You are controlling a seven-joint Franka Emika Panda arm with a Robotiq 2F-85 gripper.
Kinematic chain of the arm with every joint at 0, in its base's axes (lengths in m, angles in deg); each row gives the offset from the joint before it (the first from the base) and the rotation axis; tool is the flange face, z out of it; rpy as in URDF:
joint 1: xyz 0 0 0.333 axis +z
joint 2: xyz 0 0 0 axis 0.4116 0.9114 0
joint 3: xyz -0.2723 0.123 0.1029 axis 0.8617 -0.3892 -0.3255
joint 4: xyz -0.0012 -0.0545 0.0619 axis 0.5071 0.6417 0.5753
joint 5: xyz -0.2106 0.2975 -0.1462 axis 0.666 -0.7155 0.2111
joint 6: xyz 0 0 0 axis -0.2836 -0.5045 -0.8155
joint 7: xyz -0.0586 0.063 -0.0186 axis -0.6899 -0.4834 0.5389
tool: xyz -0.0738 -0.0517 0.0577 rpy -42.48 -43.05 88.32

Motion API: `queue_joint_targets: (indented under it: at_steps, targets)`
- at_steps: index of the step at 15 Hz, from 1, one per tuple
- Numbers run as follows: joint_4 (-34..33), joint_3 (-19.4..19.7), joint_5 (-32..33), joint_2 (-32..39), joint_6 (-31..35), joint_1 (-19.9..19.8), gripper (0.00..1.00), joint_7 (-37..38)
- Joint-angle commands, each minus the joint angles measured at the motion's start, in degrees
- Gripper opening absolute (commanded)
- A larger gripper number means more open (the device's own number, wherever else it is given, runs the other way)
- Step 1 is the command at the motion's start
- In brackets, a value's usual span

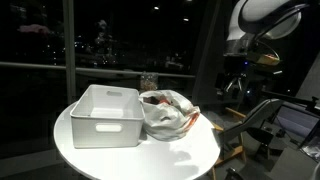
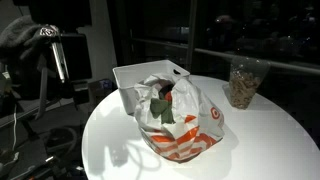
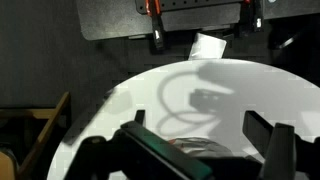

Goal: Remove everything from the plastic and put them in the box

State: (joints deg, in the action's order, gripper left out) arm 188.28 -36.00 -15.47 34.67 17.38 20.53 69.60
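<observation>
White plastic bag (image 2: 195, 115) sits beside box (image 2: 140, 72); my end effector (image 3: 197, 122) open, empty. Risk, I judge: grasping film drags everything.

A round white table (image 2: 265, 140) carries a clear cup (image 2: 245, 80) near its 1 o'clock edge. The cup holds what may be brown snacks. Dark windows (image 1: 60, 40) stand behind at 12 o'clock.

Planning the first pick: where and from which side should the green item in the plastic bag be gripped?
Grip the green item by its exposed upper part, coming down through the open mouth of the bag. The mouth faces up and crumpled plastic wraps its sides, so a side approach would likely catch the bag.
</observation>
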Motion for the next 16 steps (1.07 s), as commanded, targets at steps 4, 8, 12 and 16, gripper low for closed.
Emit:
queue_joint_targets:
  at_steps: [4,8,12,16]
  targets:
    - [-0.2,0.1,0.1,-0.1,-0.1,0.2,1.0,0.1]
    - [-5.0,0.6,-7.5,10.1,2.4,5.0,1.0,-3.6]
    - [-12.4,-0.7,-20.7,22.5,11.3,8.4,1.0,-0.8]
    - [-20.5,-2.0,-32.8,35.3,22.4,9.4,1.0,1.0]
